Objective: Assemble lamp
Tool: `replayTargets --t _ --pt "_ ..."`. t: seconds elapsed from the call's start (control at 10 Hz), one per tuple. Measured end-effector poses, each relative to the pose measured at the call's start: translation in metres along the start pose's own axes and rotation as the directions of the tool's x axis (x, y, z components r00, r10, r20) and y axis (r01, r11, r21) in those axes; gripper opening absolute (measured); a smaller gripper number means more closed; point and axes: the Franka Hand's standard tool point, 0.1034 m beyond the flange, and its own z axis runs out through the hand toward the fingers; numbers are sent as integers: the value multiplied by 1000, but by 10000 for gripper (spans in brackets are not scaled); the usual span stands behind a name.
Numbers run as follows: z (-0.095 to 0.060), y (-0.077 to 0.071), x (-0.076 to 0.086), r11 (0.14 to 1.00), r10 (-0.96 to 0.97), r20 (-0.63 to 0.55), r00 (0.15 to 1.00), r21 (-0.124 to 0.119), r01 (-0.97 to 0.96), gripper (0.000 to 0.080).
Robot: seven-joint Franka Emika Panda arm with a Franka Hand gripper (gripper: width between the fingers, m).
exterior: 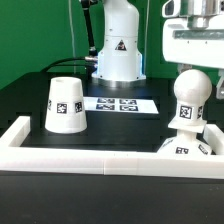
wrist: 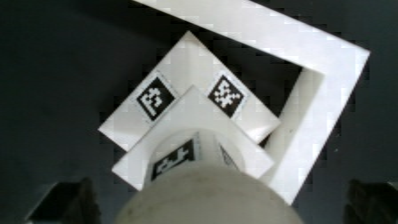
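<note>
The rounded white bulb piece (exterior: 188, 100) stands upright on the small square base (exterior: 186, 146) at the exterior view's right, close to the white corner wall. My gripper (exterior: 196, 60) hangs just above the bulb's top, open and empty. In the wrist view the bulb (wrist: 210, 185) fills the space between my dark fingers (wrist: 68, 203), which stand wide of it without touching. The tagged base (wrist: 178, 105) shows beyond it. The tapered shade (exterior: 64, 105) stands mouth down at the exterior view's left, apart from the other parts.
A low white wall (exterior: 90, 160) runs along the front and turns up both sides; its corner shows in the wrist view (wrist: 317, 60). The marker board (exterior: 120, 103) lies flat behind the shade. The arm's white pedestal (exterior: 118, 55) stands at the back.
</note>
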Motion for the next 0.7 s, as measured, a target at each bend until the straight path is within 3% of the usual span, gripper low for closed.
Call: replayTargets --t 0.1,0.3,0.4,0.5,0.7 --pt "-5 6 -14 995 -103 -9 995 0 103 698" --pt "-9 34 -34 971 -238 -18 971 1 238 698" --pt "-5 57 -32 959 -283 -28 959 8 284 698" --pt "-1 67 -31 965 -262 -26 965 14 263 698" --pt "-2 63 -33 962 -270 -26 962 16 271 698"
